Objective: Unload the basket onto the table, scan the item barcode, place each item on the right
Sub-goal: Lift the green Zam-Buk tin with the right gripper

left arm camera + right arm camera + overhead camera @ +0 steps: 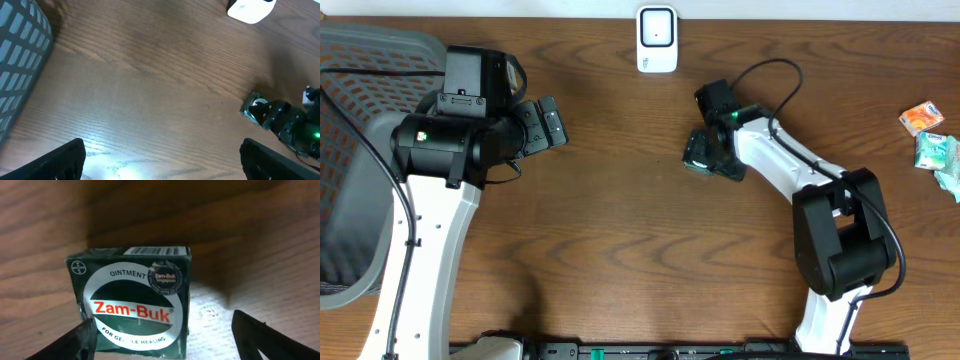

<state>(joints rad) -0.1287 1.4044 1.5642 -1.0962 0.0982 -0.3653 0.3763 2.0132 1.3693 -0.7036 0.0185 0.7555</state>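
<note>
The item is a dark green Zam-Buk ointment box (132, 300) lying flat on the wooden table (620, 230), just below the middle of the far edge. Its barcode (150, 251) shows on the box's far side. My right gripper (161, 332) hovers over the box (701, 152), open. The left finger overlaps the box's near left corner, and bare table shows between the box and the right finger. A white scanner (657, 38) stands at the table's far edge. Over bare wood to the left, my left gripper (545, 125) is wide open and empty.
A grey mesh basket (360, 150) fills the left side. Small orange (923, 118) and green (935, 150) packets lie at the right edge. In the left wrist view the scanner (250, 9) is at the top right and the box (254, 106) is under the right arm.
</note>
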